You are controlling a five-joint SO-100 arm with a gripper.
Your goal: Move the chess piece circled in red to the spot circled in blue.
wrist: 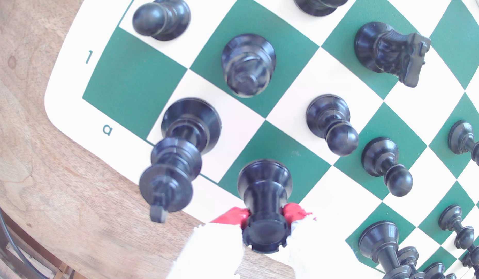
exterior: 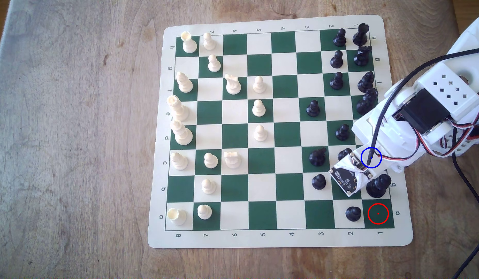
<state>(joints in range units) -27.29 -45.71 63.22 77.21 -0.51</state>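
Black plastic, with a broad round notched top, the stubby chess piece [wrist: 263, 214] is sitting clamped between the red-and-white padded fingers [wrist: 297, 212] of the gripper [wrist: 265, 217], its base over a green square. On the exterior view, the white arm is covering the blue ring [exterior: 371, 157] at about 4 o'clock on the green-and-cream board [exterior: 262, 241]. The red-ringed green corner square [exterior: 378, 213] is standing bare at 4 o'clock.

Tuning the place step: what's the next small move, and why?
Probably ease straight down, then open. The gripper is shut on the black round-topped plastic chess piece, whose base sits over the dark green target square; touchdown is unclear.
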